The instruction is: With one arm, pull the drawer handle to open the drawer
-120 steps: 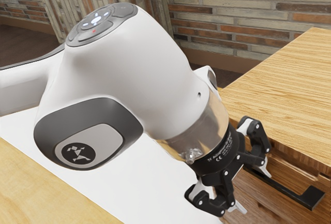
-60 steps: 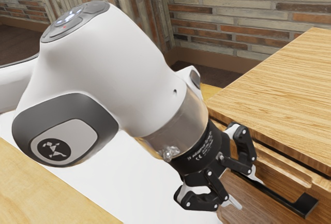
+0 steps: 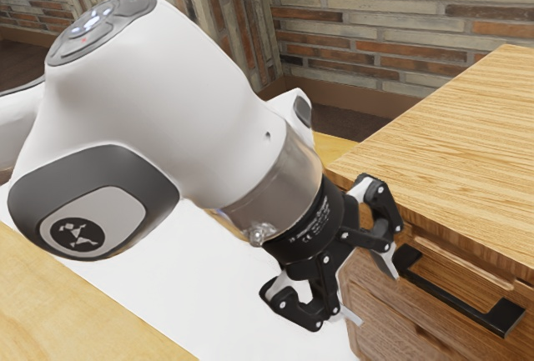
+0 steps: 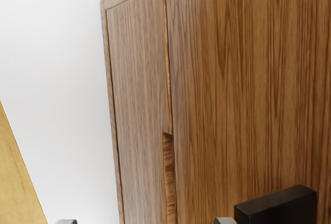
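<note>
Exterior view: the big white Franka arm (image 3: 167,127) comes in from 10 o'clock and reaches down toward 5. The black gripper (image 3: 372,290) is right up against the front of the wooden cabinet (image 3: 450,144), which fills the 3 o'clock side. The jaws are spread wide w/ nothing pinched between them, one finger high and one low, both silver tips pointing at the wood.

The drawer handle (image 3: 455,298), a black bar, sits at 3 o'clock from the gripper and runs off toward 4. Its near end is just beside the upper fingertip, but there's no clamp on it. The drawer (image 3: 467,279) is tucked under the cabinet's top lip. Can't tell from here if it's out at all.

A white surface (image 3: 192,294) lies under the arm, w/ a light wood tabletop (image 3: 50,311) at 7 o'clock. A brick wall (image 3: 400,19) runs across 12 to 2.

Wrist view: close on the wood grain of the drawer front, w/ a vertical seam and a small notch in it. Two grey fingertips (image 4: 223,220) peek in, well apart. The handle's black end is just beside one of them, on the outer side and not in the gap between them.
</note>
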